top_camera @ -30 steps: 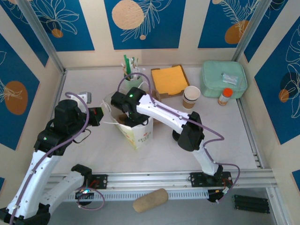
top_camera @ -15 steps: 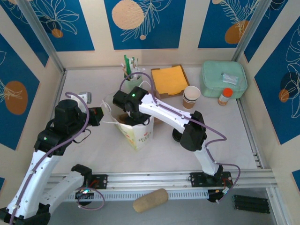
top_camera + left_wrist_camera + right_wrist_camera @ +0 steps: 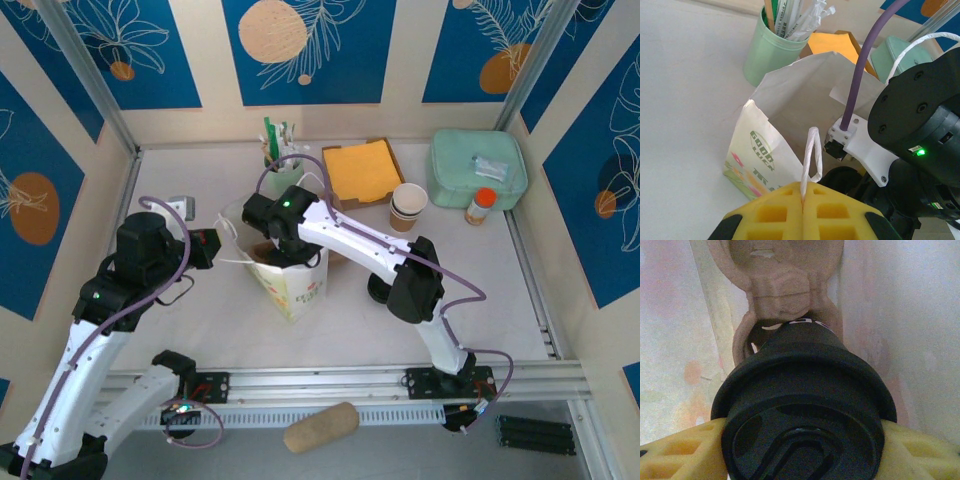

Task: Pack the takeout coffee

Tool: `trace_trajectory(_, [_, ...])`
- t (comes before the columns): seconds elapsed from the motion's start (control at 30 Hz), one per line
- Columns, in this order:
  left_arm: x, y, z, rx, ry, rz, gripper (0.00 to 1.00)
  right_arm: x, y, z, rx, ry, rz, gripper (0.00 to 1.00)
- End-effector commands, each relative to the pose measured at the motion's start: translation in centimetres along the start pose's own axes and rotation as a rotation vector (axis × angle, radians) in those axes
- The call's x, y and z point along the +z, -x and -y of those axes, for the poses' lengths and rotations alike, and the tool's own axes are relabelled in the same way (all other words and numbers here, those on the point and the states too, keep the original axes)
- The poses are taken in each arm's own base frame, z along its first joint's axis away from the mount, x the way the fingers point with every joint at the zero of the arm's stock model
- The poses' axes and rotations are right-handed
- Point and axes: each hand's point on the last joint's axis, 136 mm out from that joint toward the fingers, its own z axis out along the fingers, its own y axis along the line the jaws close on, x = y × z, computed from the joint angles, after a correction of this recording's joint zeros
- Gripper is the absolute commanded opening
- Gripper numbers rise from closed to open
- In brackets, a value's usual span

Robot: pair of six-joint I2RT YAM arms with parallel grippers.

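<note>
Left wrist, "GOOD" bag (image 3: 759, 152), takeout coffee (image 3: 802, 435) inside

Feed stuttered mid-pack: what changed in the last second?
The right arm's wrist edged slightly rightward above the white printed paper bag. The right gripper stays clamped on the takeout coffee cup with round black plastic lid, inside the bag. The left gripper still pinches the bag's white twisted-paper handle; bag and table items unmoved.
</note>
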Motion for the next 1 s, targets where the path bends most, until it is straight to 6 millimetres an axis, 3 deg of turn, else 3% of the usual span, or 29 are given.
trace_trajectory(0.0, [0.1, 0.0, -0.3, -0.014, 0.016, 0.005, 0.0, 1.1, -0.2, -0.4, 0.024, 0.028, -0.026, 0.46])
trace_trajectory(0.3, [0.2, -0.1, -0.3, -0.014, 0.018, 0.002, 0.0, 1.1, -0.1, -0.5, 0.026, 0.034, -0.026, 0.46])
trace_trajectory(0.7, [0.3, -0.5, -0.5, -0.016, 0.021, -0.008, 0.0, -1.5, 0.5, -1.0, 0.032, 0.079, 0.023, 0.46])
trace_trajectory(0.97, [0.4, -0.6, -0.7, -0.019, 0.027, -0.013, 0.0, -1.7, 0.5, -1.2, 0.039, 0.115, 0.012, 0.46])
